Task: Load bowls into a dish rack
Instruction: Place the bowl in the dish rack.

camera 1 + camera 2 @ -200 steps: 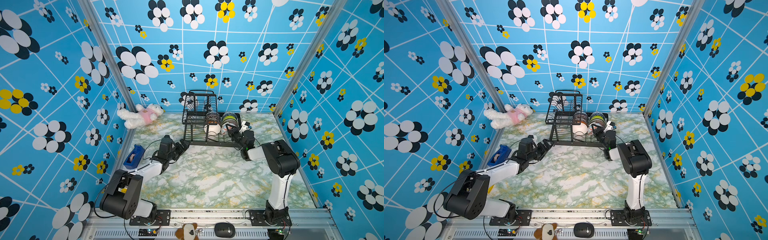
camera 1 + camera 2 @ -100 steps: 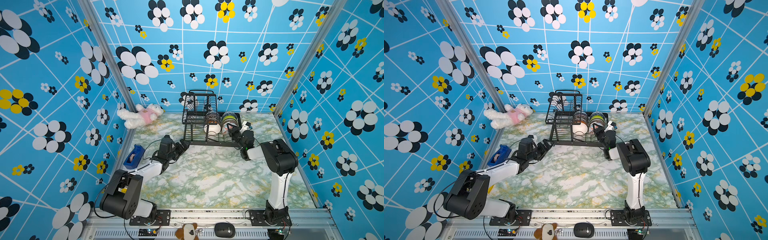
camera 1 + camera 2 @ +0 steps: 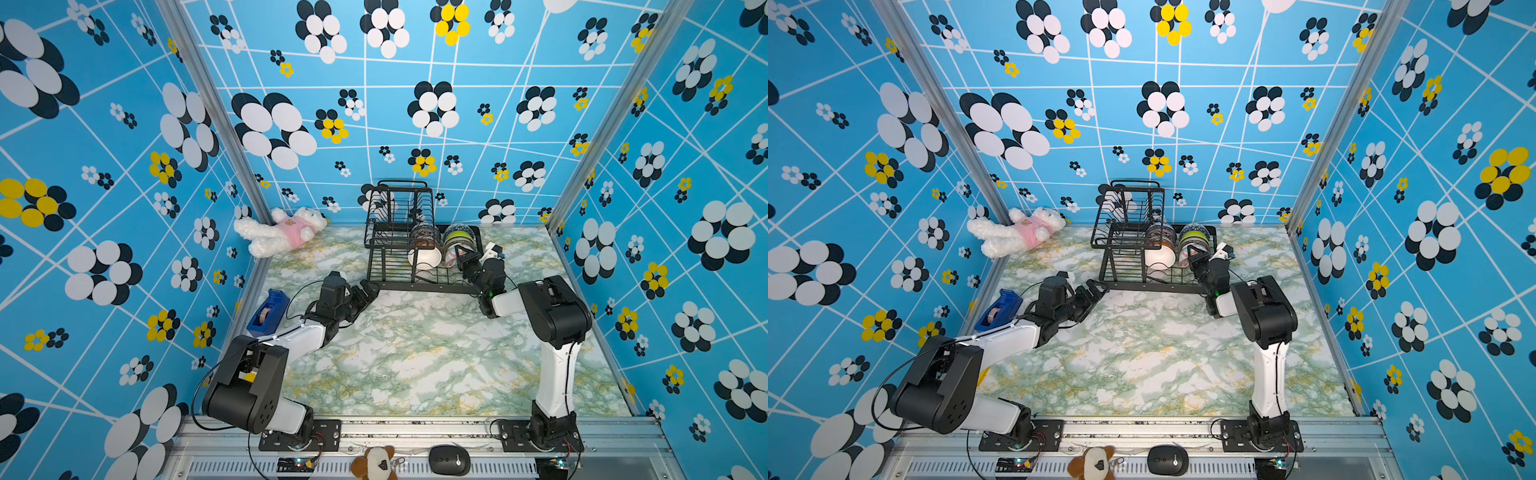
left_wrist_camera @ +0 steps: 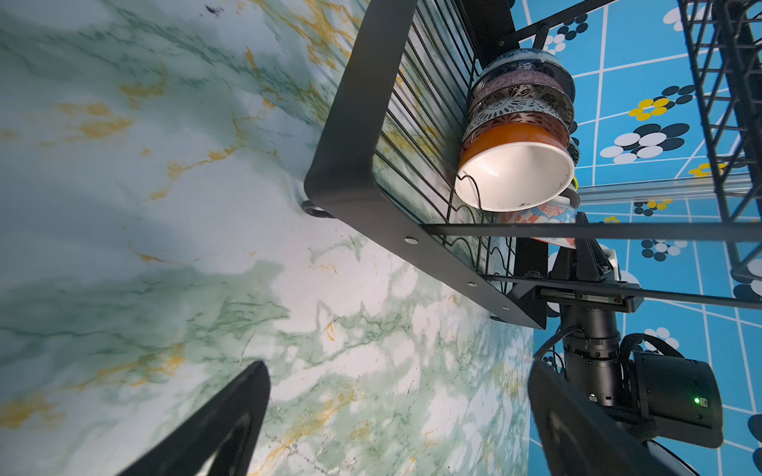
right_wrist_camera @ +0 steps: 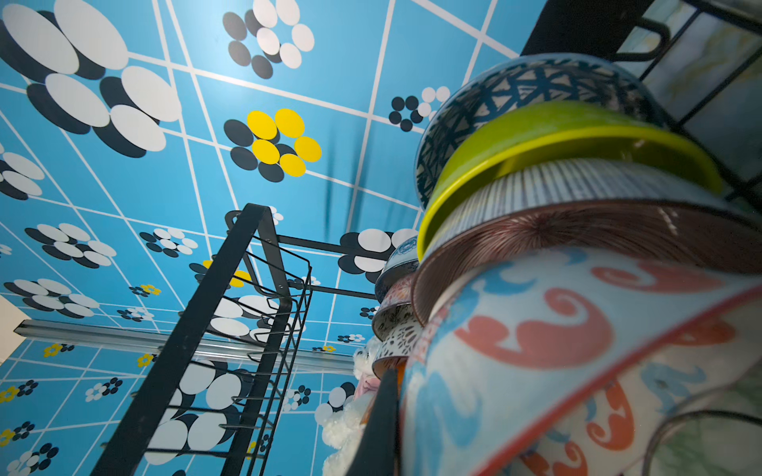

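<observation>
Red-blue floral bowl (image 5: 536, 329) in dish rack (image 3: 415, 286), rim pinched by right gripper (image 3: 462, 254)

Booth w/ three bright blue walls (image 3: 374, 104), crossed by white grid lines & dotted w/ black-white and black-yellow flower shapes. Silver metal posts (image 3: 212, 104) stand at both back corners. Tabletop (image 3: 415, 353): white marble print, green & gold veins. Silver rail (image 3: 415, 428) along front edge. Bright, even light.

no readable text, labels, numbers or signs anywhere
</observation>
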Available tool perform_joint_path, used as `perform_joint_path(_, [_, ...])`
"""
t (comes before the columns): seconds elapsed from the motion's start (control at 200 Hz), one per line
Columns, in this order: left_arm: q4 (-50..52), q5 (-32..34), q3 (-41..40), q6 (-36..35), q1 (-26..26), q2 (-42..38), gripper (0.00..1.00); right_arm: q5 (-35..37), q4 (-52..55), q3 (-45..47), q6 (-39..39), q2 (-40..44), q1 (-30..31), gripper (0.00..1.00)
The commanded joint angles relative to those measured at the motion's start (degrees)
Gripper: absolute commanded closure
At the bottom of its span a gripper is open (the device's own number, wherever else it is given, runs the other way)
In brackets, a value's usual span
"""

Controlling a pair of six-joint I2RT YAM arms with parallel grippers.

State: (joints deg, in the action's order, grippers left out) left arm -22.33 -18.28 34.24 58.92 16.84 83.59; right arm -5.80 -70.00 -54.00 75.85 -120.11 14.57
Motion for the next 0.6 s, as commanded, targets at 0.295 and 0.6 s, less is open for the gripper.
perform_joint_path(0.295, [-0.35, -0.7, 1.03, -1.03, -0.71, -0.61, 0.01, 2.55, 4.58, 1.09, 2.58, 2.2, 0.2, 1.0])
perform_joint_path(0.6, [0.52, -0.54, 0.49, -1.3, -0.84, -2.26, 0.01, 2.56, 8.13, 1.4, 5.4, 3.04, 0.19, 0.94])
